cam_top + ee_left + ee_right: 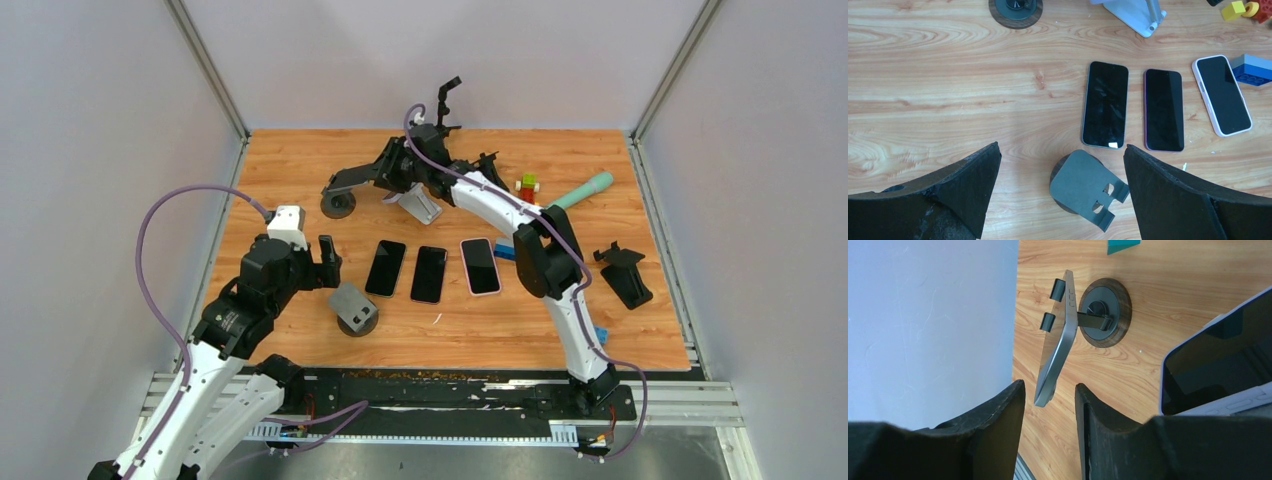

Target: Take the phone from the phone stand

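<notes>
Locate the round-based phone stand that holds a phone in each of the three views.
Top external: round-based stand, far side, left of centre.
Left wrist: top edge, left of centre, partly cut off.
Right wrist: upper centre, phone resting on it.
Shared landmark: the wooden tabletop.

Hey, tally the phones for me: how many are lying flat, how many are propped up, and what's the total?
Phones lying flat: 3
Phones propped up: 2
Total: 5
</notes>
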